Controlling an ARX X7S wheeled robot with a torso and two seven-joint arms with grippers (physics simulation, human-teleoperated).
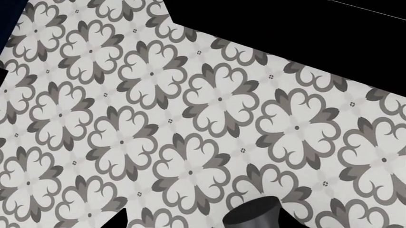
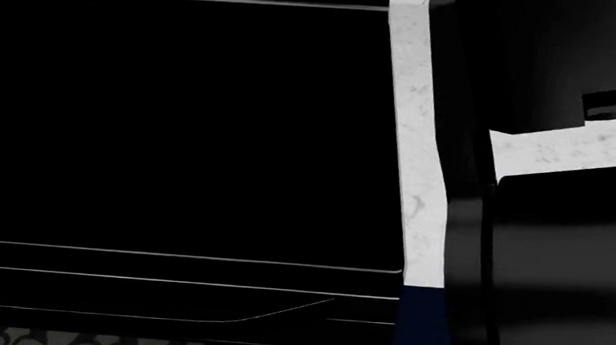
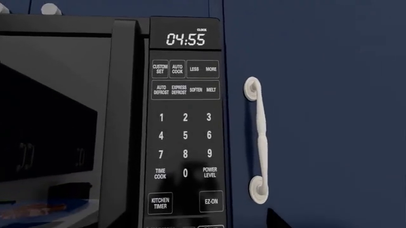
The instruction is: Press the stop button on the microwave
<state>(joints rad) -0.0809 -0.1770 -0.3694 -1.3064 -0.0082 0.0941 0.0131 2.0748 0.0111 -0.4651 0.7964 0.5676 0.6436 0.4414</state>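
Right wrist view faces the microwave [image 3: 114, 123] keypad [image 3: 184, 133]; clock reads 04:55, beside a navy cabinet with a white handle [image 3: 257, 140]. Stop button not visible; only button tops show at the panel's lower edge. Approach step judged in hand; next move calls for aiming lower. State of either gripper: cannot tell. Left wrist view shows patterned floor [image 1: 190, 118].

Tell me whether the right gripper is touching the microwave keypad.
Cannot tell. The right wrist view shows the keypad head-on with no fingers across it, but only the gripper's fingertips show at the bottom edge, so neither gap nor contact shows.
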